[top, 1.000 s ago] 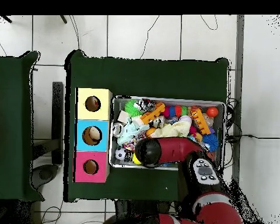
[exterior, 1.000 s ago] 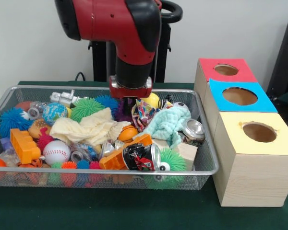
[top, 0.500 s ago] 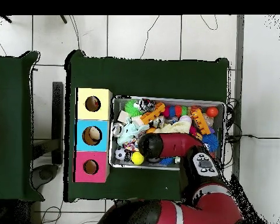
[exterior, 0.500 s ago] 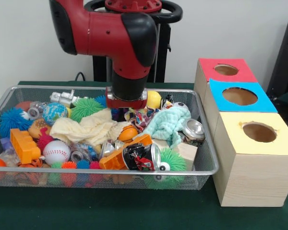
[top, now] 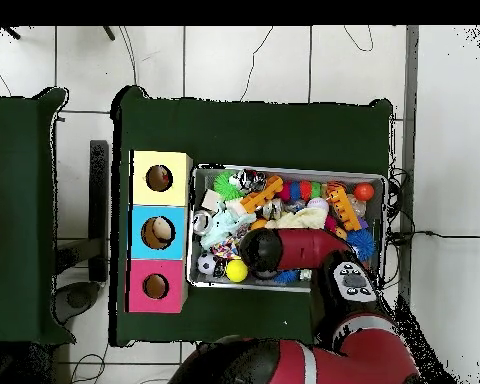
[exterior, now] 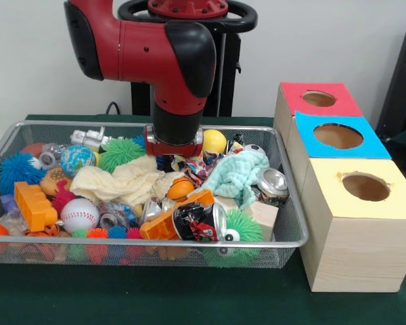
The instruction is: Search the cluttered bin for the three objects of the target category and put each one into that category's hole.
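The red arm (exterior: 155, 61) reaches down into the wire bin (exterior: 284, 203) on the green surface (exterior: 155, 298). Its claw (exterior: 174, 154) is low in the toys, and you cannot tell if it is spread or pressed together, because the arm hides it.

The claw sits just beside the yellow ball (exterior: 214, 141) and the cream cloth (exterior: 125, 181). A green spiky ball (exterior: 120, 153) is close on the other side. A mint cloth (exterior: 238, 175) lies near a silver can (exterior: 273, 183). At the front of the bin are a baseball (exterior: 79, 214), an orange block (exterior: 34, 205) and a crushed can (exterior: 199, 221).

Three boxes stand beside the bin, each with a round hole on top: red (exterior: 318, 99), blue (exterior: 338, 135) and yellow (exterior: 365, 187). From above, the blue box (top: 159, 232) has something pale inside its hole.
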Controlling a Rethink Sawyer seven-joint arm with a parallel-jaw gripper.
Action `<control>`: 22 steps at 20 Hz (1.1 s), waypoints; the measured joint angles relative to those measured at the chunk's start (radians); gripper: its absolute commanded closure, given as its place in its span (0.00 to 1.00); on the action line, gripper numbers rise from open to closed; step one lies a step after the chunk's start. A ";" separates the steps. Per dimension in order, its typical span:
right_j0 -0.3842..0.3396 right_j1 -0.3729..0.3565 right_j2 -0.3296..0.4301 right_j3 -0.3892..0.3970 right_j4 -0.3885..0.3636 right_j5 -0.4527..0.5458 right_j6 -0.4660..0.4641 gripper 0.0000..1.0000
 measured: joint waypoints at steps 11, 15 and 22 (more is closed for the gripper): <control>-0.030 -0.050 0.019 0.043 0.007 -0.026 0.000 1.00; -0.051 -0.077 0.028 0.082 0.007 -0.077 0.000 1.00; -0.064 -0.099 0.033 0.116 0.007 -0.102 0.000 1.00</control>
